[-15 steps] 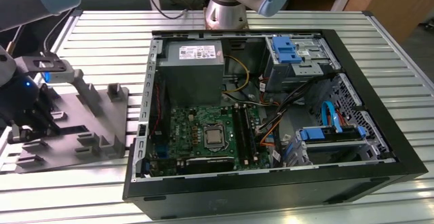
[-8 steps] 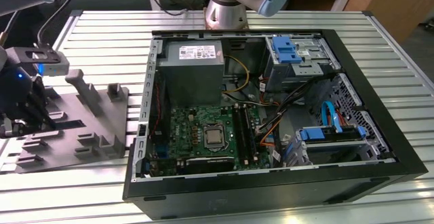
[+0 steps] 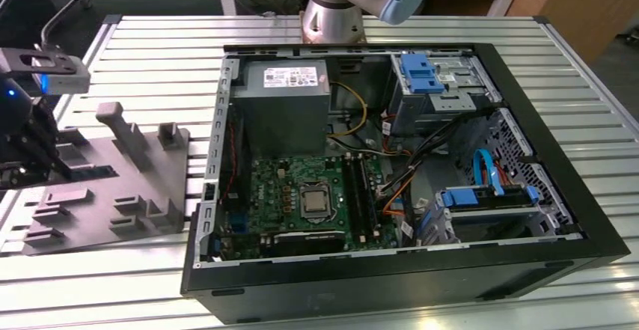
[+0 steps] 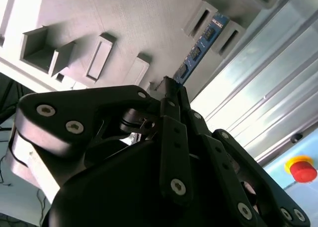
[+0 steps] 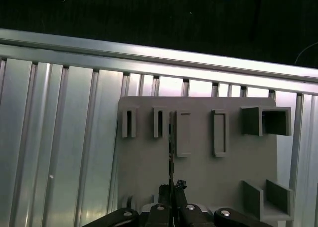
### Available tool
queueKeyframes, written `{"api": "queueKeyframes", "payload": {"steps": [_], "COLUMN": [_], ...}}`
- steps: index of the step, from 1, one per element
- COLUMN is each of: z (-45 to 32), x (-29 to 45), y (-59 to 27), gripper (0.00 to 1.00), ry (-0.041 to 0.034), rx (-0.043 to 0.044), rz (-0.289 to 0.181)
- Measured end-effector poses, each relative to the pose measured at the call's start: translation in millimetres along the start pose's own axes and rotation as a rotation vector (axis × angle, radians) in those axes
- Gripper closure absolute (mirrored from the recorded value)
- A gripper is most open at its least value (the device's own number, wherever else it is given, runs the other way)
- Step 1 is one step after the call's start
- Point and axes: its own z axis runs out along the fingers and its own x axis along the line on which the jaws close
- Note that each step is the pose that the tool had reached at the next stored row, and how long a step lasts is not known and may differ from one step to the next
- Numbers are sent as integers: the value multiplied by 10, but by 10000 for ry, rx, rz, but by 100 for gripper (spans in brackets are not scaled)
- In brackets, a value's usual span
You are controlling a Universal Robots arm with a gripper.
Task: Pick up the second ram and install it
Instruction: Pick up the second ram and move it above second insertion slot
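At the grey fixture plate (image 5: 208, 172), the fingers (image 4: 170, 105) pinch the second ram (image 4: 198, 49) (blue, held edgewise) by one end.

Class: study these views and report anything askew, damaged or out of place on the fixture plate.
Nothing stands out. The thin dark blue memory stick runs straight, on edge, in line with the slots of the grey plastic fixture plate, the gripper shut on it.

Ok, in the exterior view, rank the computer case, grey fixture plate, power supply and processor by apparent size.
Largest to smallest in the exterior view:
1. computer case
2. grey fixture plate
3. power supply
4. processor
None look close in size. The gripper, shut on the second ram, is at the plate.
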Motion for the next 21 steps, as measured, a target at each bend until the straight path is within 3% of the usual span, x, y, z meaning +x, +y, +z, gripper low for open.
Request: {"api": "queueKeyframes", "payload": {"steps": [21], "z": [-826], "x": [-45], "y": [20], "gripper": [86], "ry": [-21], "rx": [29], "rz": [-2]}}
